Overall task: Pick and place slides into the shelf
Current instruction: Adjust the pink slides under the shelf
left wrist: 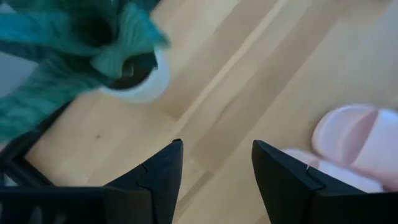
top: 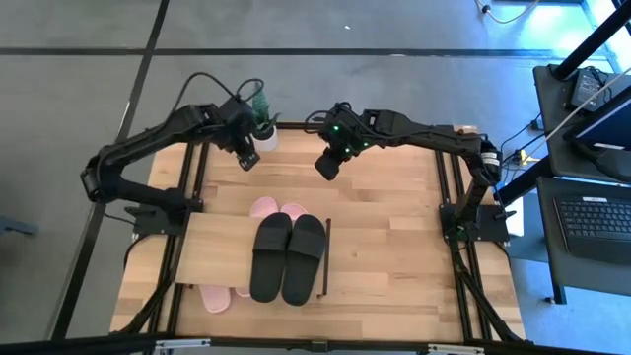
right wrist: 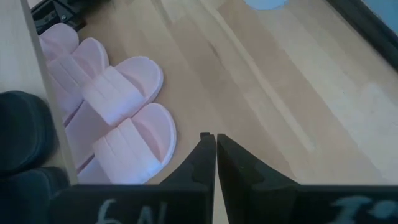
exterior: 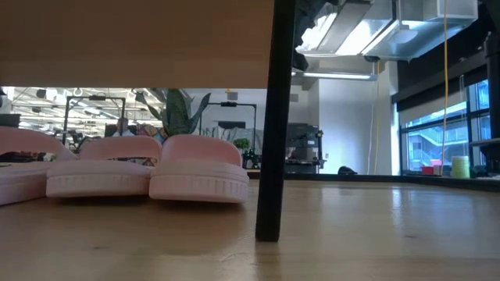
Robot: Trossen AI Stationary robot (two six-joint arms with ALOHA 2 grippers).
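Observation:
A black pair of slides [top: 288,256] lies side by side on the shelf's light-wood top board [top: 212,251]. Pink slides [top: 277,209] stick out from under the board's far edge, and another pink slide [top: 214,297] sticks out at its near edge. In the low view, pink slides [exterior: 125,168] stand on the tabletop under the board, beside the black frame leg [exterior: 271,117]. My left gripper [top: 246,156] hangs open and empty over the far left of the table. My right gripper [top: 326,164] is shut and empty above the far middle, beyond the pink slides [right wrist: 124,118].
A small potted green plant in a white pot [top: 263,123] stands at the table's far edge, close to my left gripper; it also shows in the left wrist view [left wrist: 134,78]. Bare plank tabletop [top: 394,227] lies to the right of the shelf.

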